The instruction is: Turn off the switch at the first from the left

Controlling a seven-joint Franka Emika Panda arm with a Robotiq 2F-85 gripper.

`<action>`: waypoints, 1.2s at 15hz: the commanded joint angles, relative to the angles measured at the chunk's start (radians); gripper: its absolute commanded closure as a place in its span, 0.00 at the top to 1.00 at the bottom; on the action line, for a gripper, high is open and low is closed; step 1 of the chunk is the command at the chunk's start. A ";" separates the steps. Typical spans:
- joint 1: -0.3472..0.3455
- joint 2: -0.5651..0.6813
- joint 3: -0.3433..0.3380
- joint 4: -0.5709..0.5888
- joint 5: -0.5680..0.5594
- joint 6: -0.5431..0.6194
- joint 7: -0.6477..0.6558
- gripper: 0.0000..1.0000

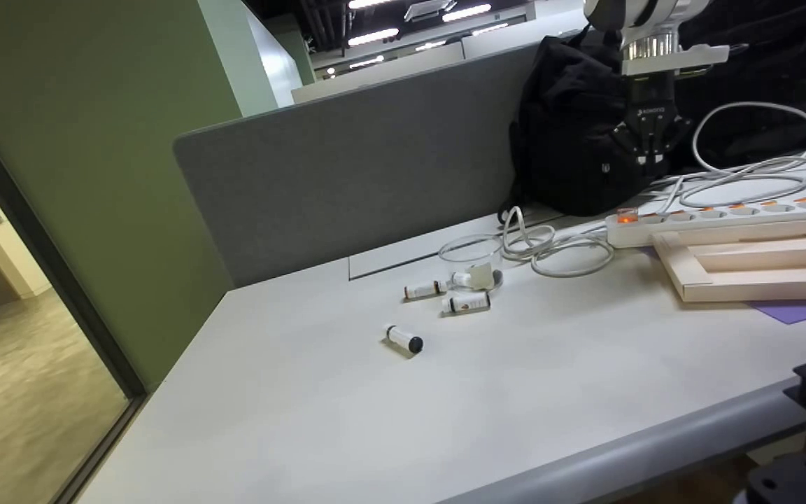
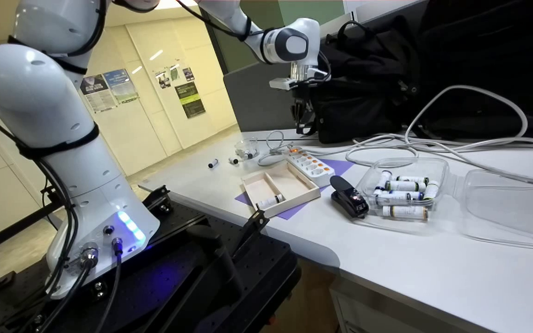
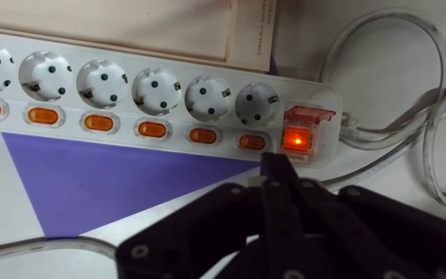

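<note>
Wrist view: power strip comes in from upper left with its orange rockers, gripper at lower centre, fingers together on nothing, then the end switch, presumably the target, right of centre, lit, red cover raised. Both exterior views have the gripper hanging above the power strip, not touching. Lining up looks mostly done; lowering, pressing, light out all left.

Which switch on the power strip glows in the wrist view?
The square switch at the cable end of the strip, next to the red flap: a bright spot shines in it, while the oval orange switches show none.
</note>
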 commanded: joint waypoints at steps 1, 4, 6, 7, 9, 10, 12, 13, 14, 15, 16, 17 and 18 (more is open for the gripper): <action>-0.002 0.002 0.001 0.007 -0.002 -0.006 0.001 0.00; 0.010 0.046 0.000 0.050 -0.001 -0.010 0.032 0.00; 0.015 0.072 0.007 0.062 0.006 0.009 0.032 0.00; 0.018 0.082 0.010 0.061 0.011 0.029 0.033 0.00; 0.022 0.101 0.017 0.064 0.013 0.053 0.031 0.00; 0.025 0.108 0.021 0.063 0.014 0.064 0.030 0.00; 0.030 0.116 0.029 0.057 0.014 0.079 0.026 0.00; 0.031 0.119 0.032 0.053 0.014 0.087 0.024 0.00; 0.032 0.121 0.036 0.049 0.016 0.098 0.021 0.00; 0.035 0.125 0.037 0.047 0.015 0.111 0.022 0.00; 0.035 0.129 0.040 0.049 0.016 0.111 0.022 0.00; 0.035 0.134 0.043 0.051 0.017 0.118 0.019 0.00; 0.034 0.138 0.046 0.052 0.018 0.122 0.017 0.00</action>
